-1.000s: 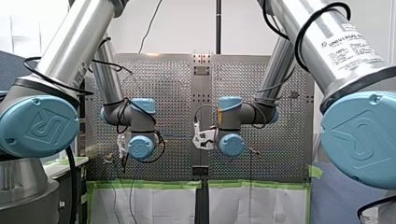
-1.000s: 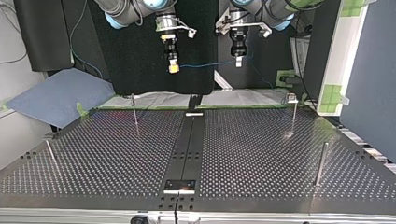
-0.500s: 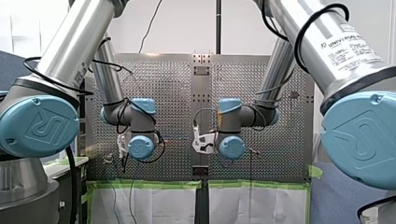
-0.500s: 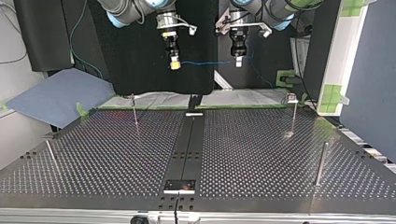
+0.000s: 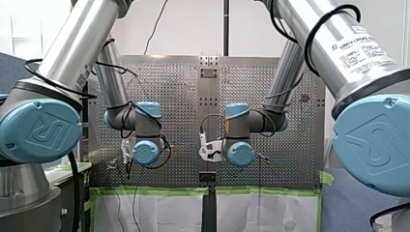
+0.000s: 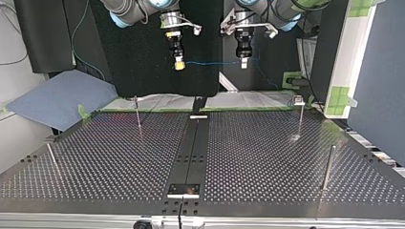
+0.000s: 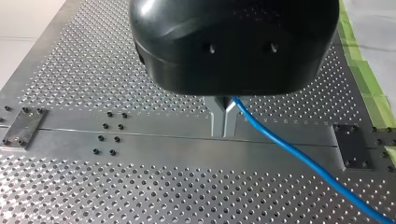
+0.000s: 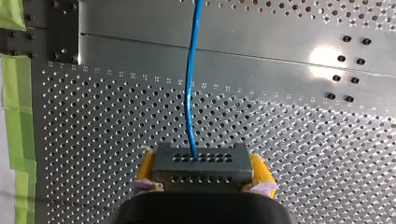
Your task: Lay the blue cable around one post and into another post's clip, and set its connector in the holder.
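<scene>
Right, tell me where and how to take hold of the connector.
Grip the connector across its two short flat ends, coming from behind, opposite the holed face where the cable exits. The block is rectangular, so jaws seat flat, as my right gripper holds it.

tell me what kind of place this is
Probably a robotics lab test bench: two arms over a perforated table with thin posts, my left gripper holding a blue cable and my right gripper its connector, green tape along the edge.
</scene>
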